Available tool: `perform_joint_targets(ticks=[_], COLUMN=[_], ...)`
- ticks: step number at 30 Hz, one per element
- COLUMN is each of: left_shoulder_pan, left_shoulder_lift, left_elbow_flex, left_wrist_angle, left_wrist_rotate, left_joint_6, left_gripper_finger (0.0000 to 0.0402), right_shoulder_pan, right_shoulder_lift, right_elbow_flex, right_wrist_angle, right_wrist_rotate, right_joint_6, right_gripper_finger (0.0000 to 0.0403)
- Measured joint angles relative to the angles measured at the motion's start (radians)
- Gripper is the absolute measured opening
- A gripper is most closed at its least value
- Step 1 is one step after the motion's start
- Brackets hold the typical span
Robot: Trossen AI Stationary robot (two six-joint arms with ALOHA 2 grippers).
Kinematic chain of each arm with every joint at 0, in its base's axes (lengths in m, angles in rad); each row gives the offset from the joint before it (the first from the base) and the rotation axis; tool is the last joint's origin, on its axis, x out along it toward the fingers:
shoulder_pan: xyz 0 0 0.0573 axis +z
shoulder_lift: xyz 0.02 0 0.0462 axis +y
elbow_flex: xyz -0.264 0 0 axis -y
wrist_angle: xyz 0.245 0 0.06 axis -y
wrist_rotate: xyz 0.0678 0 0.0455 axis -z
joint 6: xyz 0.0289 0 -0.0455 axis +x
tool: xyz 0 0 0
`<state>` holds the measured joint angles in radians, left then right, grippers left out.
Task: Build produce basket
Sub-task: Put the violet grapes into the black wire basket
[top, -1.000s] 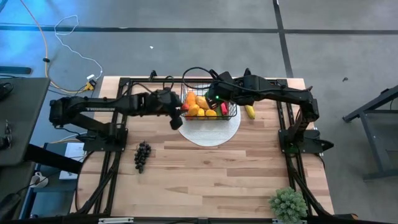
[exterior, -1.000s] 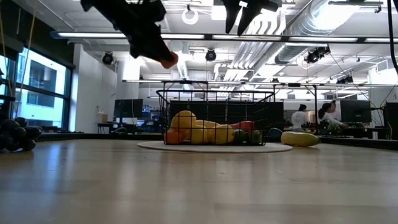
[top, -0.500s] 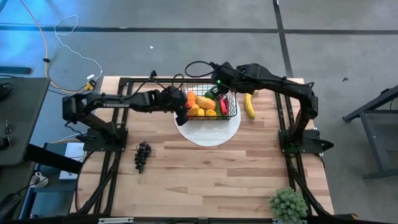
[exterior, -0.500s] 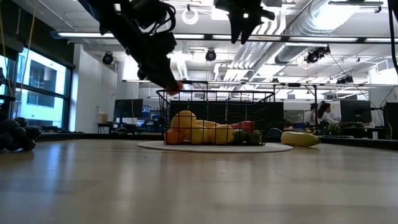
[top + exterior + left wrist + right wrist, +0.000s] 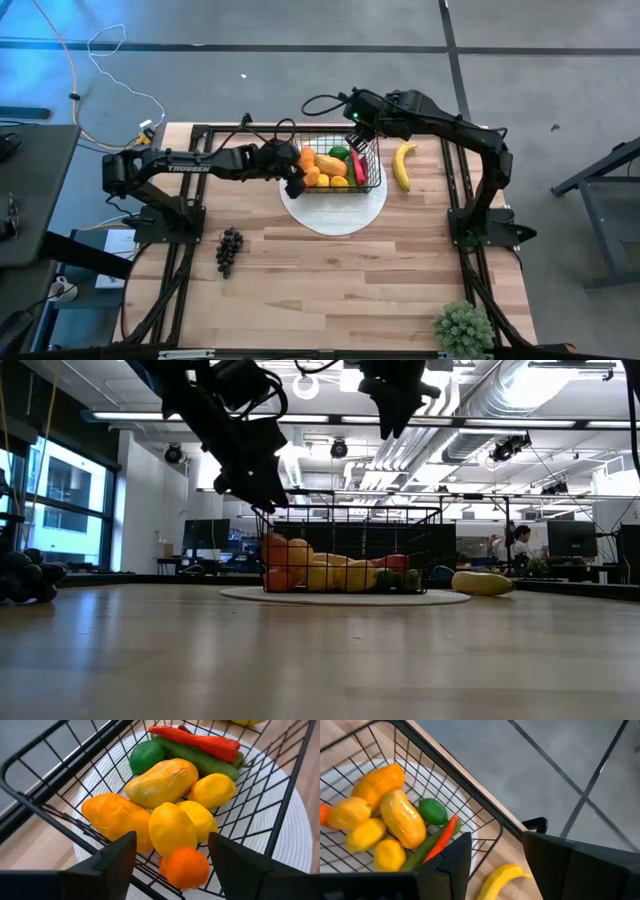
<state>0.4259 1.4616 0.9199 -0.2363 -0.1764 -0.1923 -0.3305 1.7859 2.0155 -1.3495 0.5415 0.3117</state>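
Note:
The black wire basket (image 5: 379, 166) stands on a round white plate (image 5: 335, 212) and holds mangoes, lemons, a lime, and red and green peppers. My left gripper (image 5: 172, 840) is open and hovers over the basket's left end (image 5: 294, 180). Below its fingers a round orange-red fruit (image 5: 185, 867) lies in the basket against the lemons, also visible in the low view (image 5: 275, 550). My right gripper (image 5: 495, 840) is open, high over the basket's far right corner (image 5: 356, 132). The yellow banana (image 5: 402, 165) lies on the table right of the basket. The dark grapes (image 5: 229, 250) lie at the table's left.
A spiky green potted plant (image 5: 463, 325) stands at the table's near right corner. The table's near half (image 5: 340, 290) is bare wood between the grapes and the plant. The arms' black frames run along both table sides.
My left gripper moved right and down to the basket's left end and let go of the orange-red fruit, which now lies inside the basket. My right gripper drew back from over the basket toward the table's far edge, staying high.

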Motion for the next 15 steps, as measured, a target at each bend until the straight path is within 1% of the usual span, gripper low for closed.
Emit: perform_joint_targets(ticks=[3, 7, 12, 15], left_shoulder_pan=[0.0, 0.0, -0.001, -0.003], left_shoulder_lift=[0.0, -0.008, -0.012, -0.032], left_elbow_flex=[0.012, 0.084, 0.202, 0.243], left_wrist_angle=[-0.02, -0.11, -0.314, -0.409], left_wrist_rotate=[0.0, 0.001, 0.012, 0.034], left_joint_6=[-0.052, -0.067, -0.087, -0.114], left_gripper_finger=[0.0241, 0.024, 0.0239, 0.0239], right_shoulder_pan=[-0.013, -0.026, -0.03, -0.03], right_shoulder_lift=[0.0, 0.0, 0.0, 0.0], right_elbow_flex=[0.0, 0.0, 0.0, 0.0], right_wrist_angle=[0.0, 0.0, 0.0, -0.001], right_wrist_rotate=[0.0, 0.0, 0.0, 0.0], right_joint_6=[-0.046, -0.093, -0.127, -0.137], right_gripper_finger=[0.0161, 0.0161, 0.0161, 0.0161])
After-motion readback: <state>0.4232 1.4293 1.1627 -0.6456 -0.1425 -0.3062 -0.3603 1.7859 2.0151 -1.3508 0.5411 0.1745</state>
